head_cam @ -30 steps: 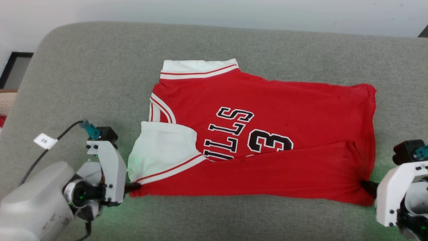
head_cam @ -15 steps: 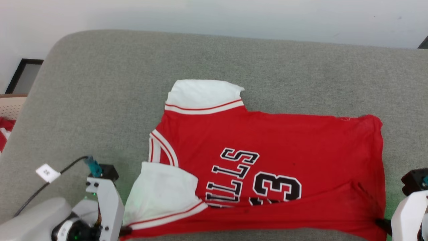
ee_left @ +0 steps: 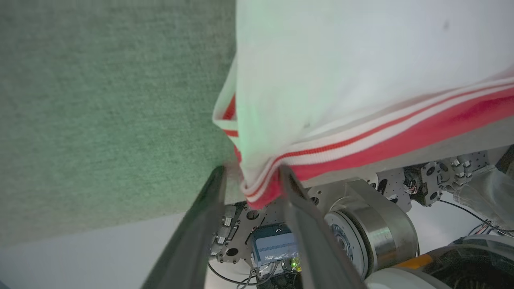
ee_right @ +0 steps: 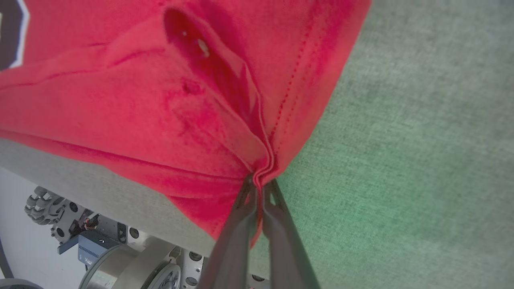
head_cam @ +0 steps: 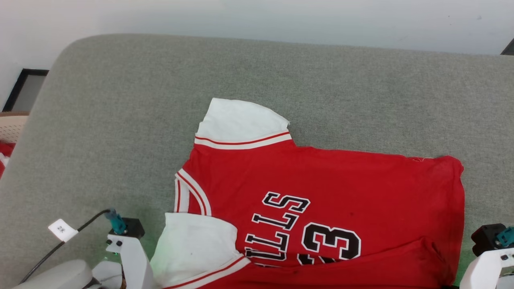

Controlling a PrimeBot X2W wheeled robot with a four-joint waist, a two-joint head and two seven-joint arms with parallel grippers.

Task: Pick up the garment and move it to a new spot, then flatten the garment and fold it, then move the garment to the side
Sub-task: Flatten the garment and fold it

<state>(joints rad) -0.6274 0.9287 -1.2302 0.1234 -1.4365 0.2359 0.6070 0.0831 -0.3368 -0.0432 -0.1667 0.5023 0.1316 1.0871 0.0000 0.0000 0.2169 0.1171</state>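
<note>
The garment (head_cam: 345,180), a red shirt with white sleeve ends and black lettering, lies flat on the grey table (head_cam: 120,100), its near strip folded over and reaching the near edge. In the left wrist view my left gripper (ee_left: 253,178) stands open, its fingers (ee_left: 211,200) on either side of the white-and-red sleeve corner (ee_left: 321,100), which hangs loose between them. My right gripper (ee_right: 261,184) is shut on the red hem corner (ee_right: 225,120), which bunches at the fingertips. Both white wrist housings (head_cam: 130,257) (head_cam: 484,269) show at the bottom of the head view.
The table's near edge lies right under both grippers, with the robot's base and wheels (ee_right: 52,208) below it. A dark frame (head_cam: 22,90) leans at the far left by the pale wall. A red-and-white item (head_cam: 3,158) sits beyond the table's left side.
Both grippers pulled the garment toward the near edge, and the far sleeve spread out. The left jaws opened off the sleeve corner. The right gripper stays pinched on the hem.
</note>
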